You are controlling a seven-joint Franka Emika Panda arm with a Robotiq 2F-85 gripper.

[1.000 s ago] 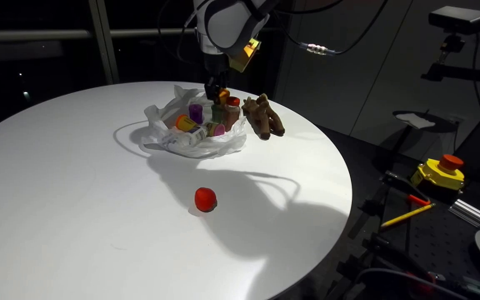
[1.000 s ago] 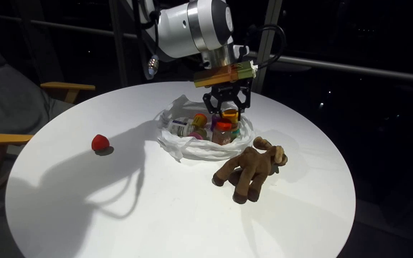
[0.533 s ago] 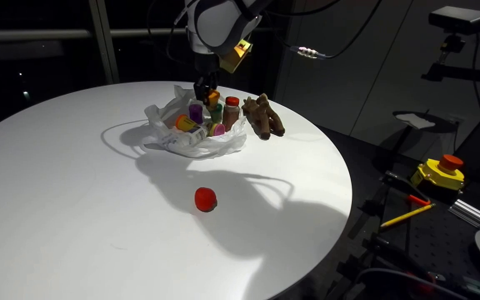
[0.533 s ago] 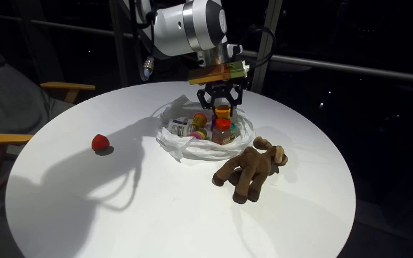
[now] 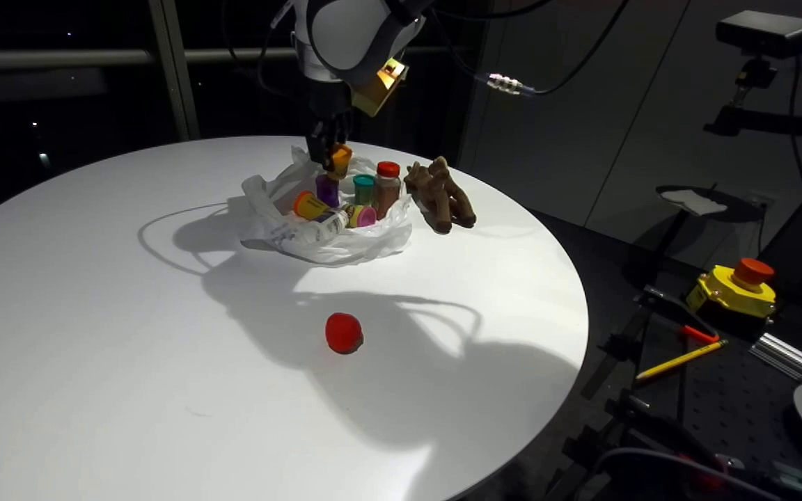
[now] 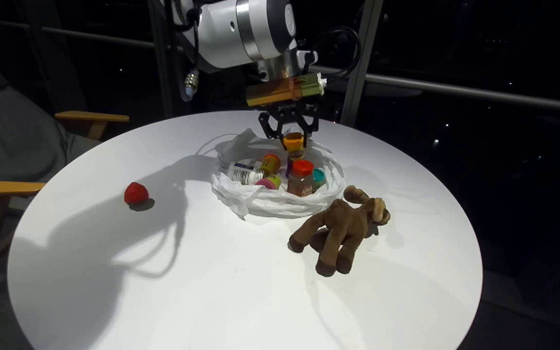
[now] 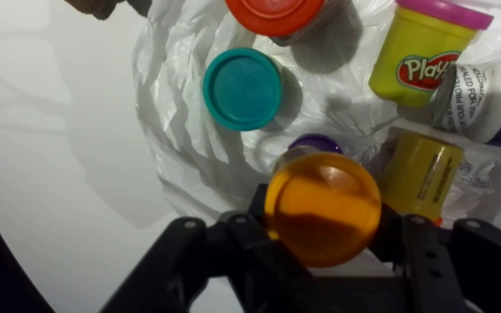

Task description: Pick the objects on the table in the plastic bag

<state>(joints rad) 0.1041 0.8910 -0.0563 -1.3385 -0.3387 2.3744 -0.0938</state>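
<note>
The end effector (image 6: 294, 144) held an orange-lidded tub (image 6: 294, 148) pinched between its fingers, over the open plastic bag (image 6: 280, 206) on the round white desk (image 6: 241, 296). Both exterior views showed the tub's side; the wrist view gave chiefly its lid.

A purple container (image 5: 327, 192) stood out in an exterior view, just beneath the held tub, whereas the wrist view left only a dark curve of it in sight. Whether the two touched could not be told.

The teal-lidded tub (image 7: 242, 89) presented its whole lid to the wrist camera; in an exterior view the red-lidded jar (image 6: 301, 181) hid part of it. That jar showed lid and body in both exterior views, while the wrist view cut it short.

The wrist view made print legible: "Play" on the pink-lidded tub (image 7: 420, 56), lying on its side, and "SEALED FOR" on the white bottle (image 7: 489, 102) just beside it. A yellow tub (image 7: 424, 174) lay near them, its orange lid clear in both exterior views.

On the desk beside the bag lay a brown plush animal (image 6: 341, 226), whole in an exterior view, a few brown tips in the wrist view. A red object (image 5: 343, 332), well apart from the bag, appeared in both exterior views. In an exterior view stood a grey chair (image 6: 12, 124); in an exterior view, a yellow pencil (image 5: 683, 360).
</note>
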